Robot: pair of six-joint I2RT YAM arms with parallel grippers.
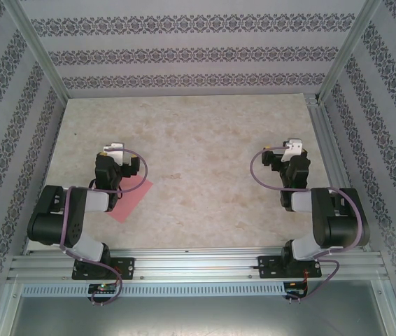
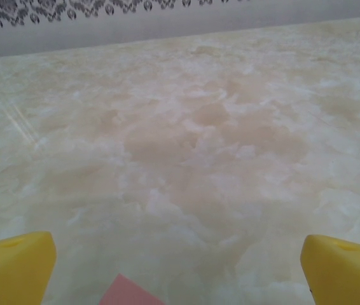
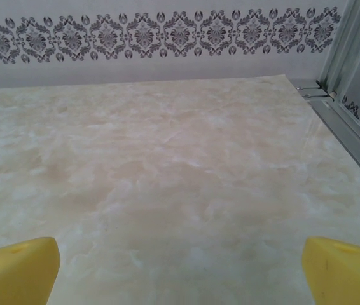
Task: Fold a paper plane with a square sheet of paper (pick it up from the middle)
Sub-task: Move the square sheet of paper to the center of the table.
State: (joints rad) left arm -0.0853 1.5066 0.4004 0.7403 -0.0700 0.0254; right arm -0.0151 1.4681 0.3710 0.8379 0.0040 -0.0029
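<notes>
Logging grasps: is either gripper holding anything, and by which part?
Nothing is held. The left gripper and right gripper are open and empty; the square sheet of paper lies flat on the table.

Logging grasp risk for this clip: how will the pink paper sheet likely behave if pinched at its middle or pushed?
The pink paper sheet lies flat and looks very thin, so it would probably flop and droop at its edges when lifted. On the smooth marble-look table it may slide rather than lift. It likely creases easily.
</notes>
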